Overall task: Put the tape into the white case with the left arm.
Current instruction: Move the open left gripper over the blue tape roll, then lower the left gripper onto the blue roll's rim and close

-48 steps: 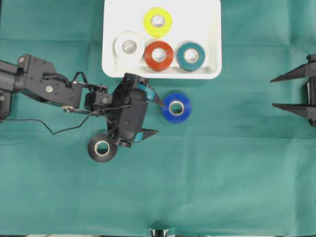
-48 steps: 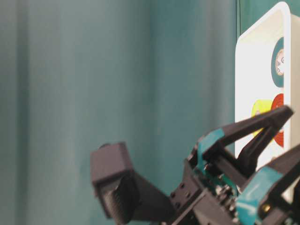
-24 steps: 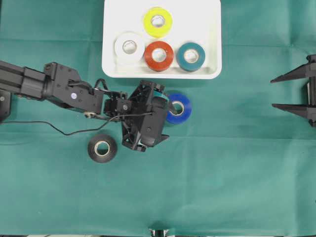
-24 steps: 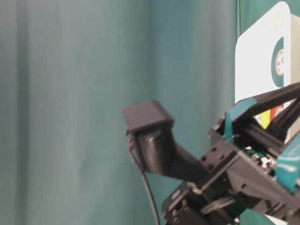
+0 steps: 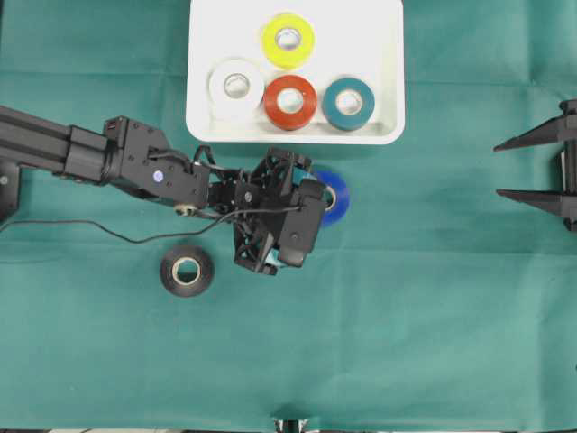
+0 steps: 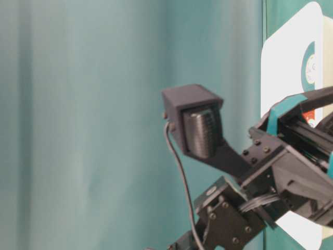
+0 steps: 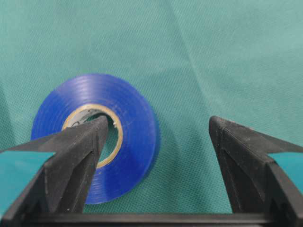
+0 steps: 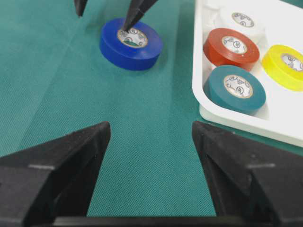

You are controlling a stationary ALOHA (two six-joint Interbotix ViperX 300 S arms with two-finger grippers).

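Everywhere underfoot lies a green cloth (image 5: 433, 307), faintly creased, covering the whole table. On it, the blue tape (image 7: 102, 130) lies flat just below the white case (image 5: 388, 90), which holds yellow, white, red and teal rolls. The left gripper (image 7: 158, 142) stands wide apart over the blue tape, one fingertip at its core hole, the other outside it, gripping nothing. A black roll (image 5: 187, 270) lies nearby. The right gripper (image 8: 149, 142) rests spread and empty at the table's edge.
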